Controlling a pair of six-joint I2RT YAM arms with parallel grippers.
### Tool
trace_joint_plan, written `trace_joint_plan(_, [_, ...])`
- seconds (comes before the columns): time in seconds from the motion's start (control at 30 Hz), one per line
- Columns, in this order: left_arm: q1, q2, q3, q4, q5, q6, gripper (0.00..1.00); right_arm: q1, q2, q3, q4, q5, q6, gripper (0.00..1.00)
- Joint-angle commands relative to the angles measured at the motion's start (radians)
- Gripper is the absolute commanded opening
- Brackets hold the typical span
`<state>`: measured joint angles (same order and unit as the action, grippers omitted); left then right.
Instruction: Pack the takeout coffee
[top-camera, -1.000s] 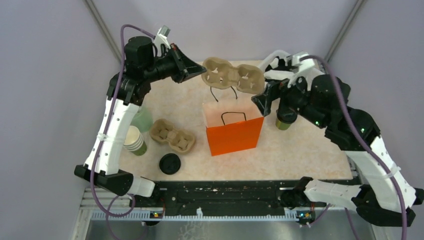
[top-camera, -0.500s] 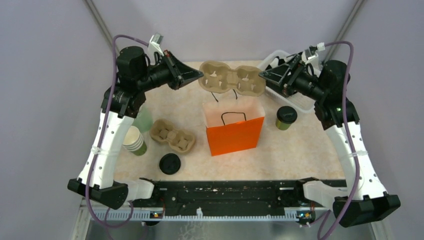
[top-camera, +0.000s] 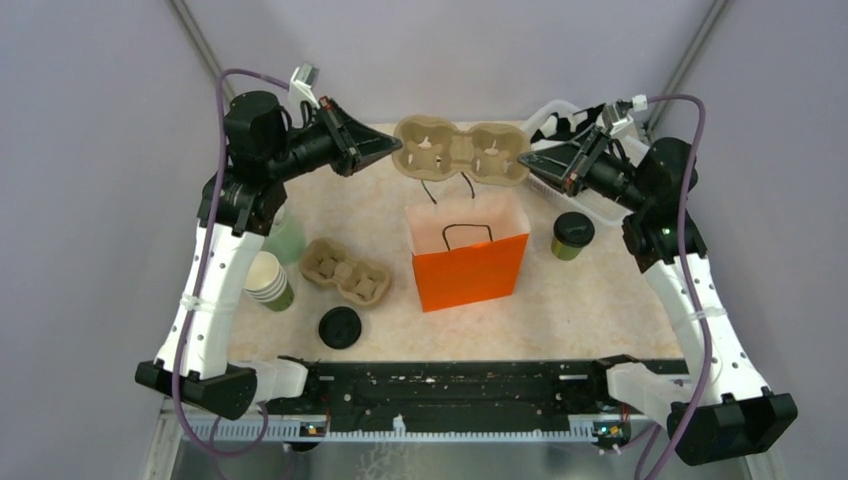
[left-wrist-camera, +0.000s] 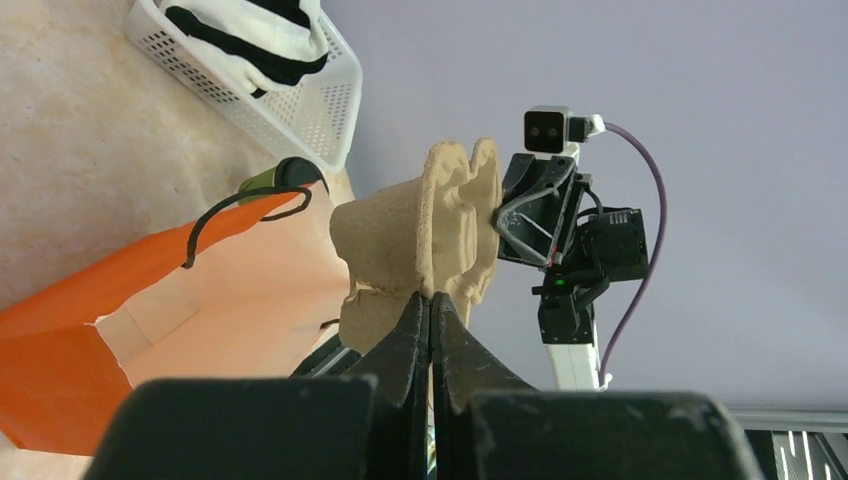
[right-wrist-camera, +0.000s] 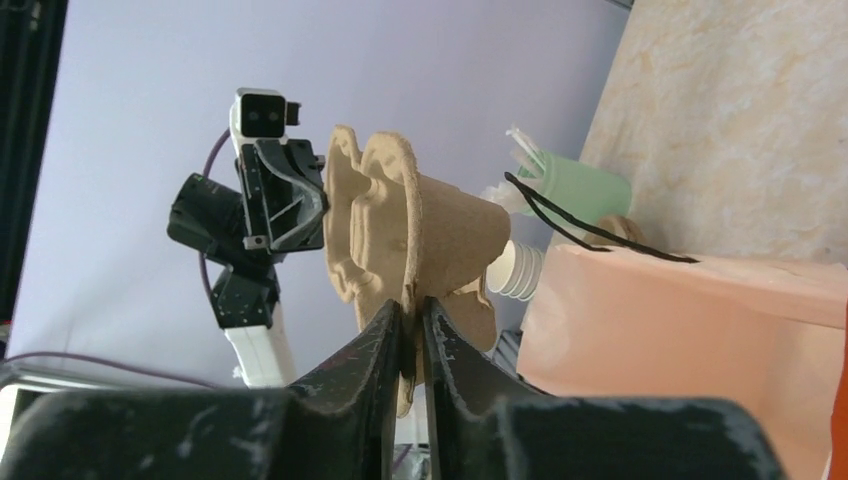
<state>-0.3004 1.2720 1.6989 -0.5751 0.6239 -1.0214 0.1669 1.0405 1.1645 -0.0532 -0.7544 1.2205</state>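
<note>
Stock on table, left to right, with state of packing.

1. Pale green container: far left, partly behind the left arm.
2. Stack of lidless green cups: just in front of item 1, untouched.
3. Second pulp carrier: lying on the table between the stack and the bag, both wells empty.
4. Loose black lid: flat on the table in front of item 3.
5. Left gripper: clenched on the left rim of item 6, pads pressed tight on the pulp edge in its wrist view.
6. Two-cup pulp carrier: held in the air above the bag mouth, one gripper at each end, wells empty.
7. Orange paper bag: upright at centre, mouth open, handles loose; nothing seen inside.
8. Right gripper: pinched onto the right rim of item 6 (its wrist view shows pulp between the fingers).
9. Takeout coffee: upright on the table right of the bag and apart from it, black lid on, held by nothing.
10. White basket: back right corner, behind the right gripper.

Progress, as judged: early. The cup is lidded and the carrier is poised over the bag, but the carrier is not yet lowered in, the coffee is not yet seated in a well, and nothing is packed.
</note>
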Motion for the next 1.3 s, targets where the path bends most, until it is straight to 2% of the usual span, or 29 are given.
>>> trace_joint_plan(0.0, [0.01,-0.026,-0.004,0.062,0.048,-0.004,0.0,-0.007,-0.033,-0.02,0.14,-0.005,0.072,0.07])
trace_joint_plan(0.03, [0.01,-0.026,-0.009,0.063,0.053,-0.001,0.0,-0.007,-0.034,-0.017,0.134,0.003,0.071,0.01])
trace_joint_plan(0.1, [0.012,-0.029,-0.011,0.05,0.061,0.021,0.0,-0.012,-0.039,0.002,0.079,0.025,0.034,0.0])
trace_joint_plan(0.13, [0.013,-0.029,-0.007,0.026,0.058,0.041,0.04,-0.015,-0.042,0.024,0.014,0.035,-0.003,0.0])
trace_joint_plan(0.27, [0.017,-0.026,0.032,-0.177,-0.013,0.178,0.63,-0.017,-0.045,0.157,-0.318,0.081,-0.267,0.0])
trace_joint_plan(0.33, [0.017,-0.029,0.042,-0.272,-0.055,0.241,0.76,-0.017,-0.04,0.239,-0.489,0.103,-0.401,0.0])
trace_joint_plan(0.4, [0.018,-0.029,0.054,-0.367,-0.107,0.296,0.82,-0.017,-0.024,0.333,-0.671,0.119,-0.512,0.0])
trace_joint_plan(0.47, [0.018,-0.029,0.057,-0.441,-0.144,0.343,0.83,-0.017,0.002,0.442,-0.825,0.153,-0.604,0.0])
trace_joint_plan(0.6, [0.017,-0.025,0.022,-0.523,-0.17,0.395,0.73,-0.017,0.089,0.707,-1.137,0.29,-0.791,0.0])
trace_joint_plan(0.73, [0.012,-0.012,-0.063,-0.495,-0.082,0.396,0.6,-0.017,0.181,0.888,-1.327,0.344,-0.874,0.0])
trace_joint_plan(0.83, [-0.026,0.011,-0.093,-0.48,-0.075,0.391,0.53,-0.017,0.2,0.913,-1.364,0.372,-0.886,0.0])
trace_joint_plan(1.0, [-0.116,0.043,-0.107,-0.449,-0.141,0.381,0.4,-0.017,0.227,0.899,-1.366,0.372,-0.891,0.0])
trace_joint_plan(1.13, [-0.128,0.055,-0.125,-0.419,-0.157,0.378,0.38,-0.014,0.252,0.909,-1.37,0.389,-0.894,0.0])
trace_joint_plan(1.27, [-0.138,0.063,-0.136,-0.404,-0.178,0.379,0.3,0.026,0.273,0.903,-1.347,0.424,-0.88,0.0])
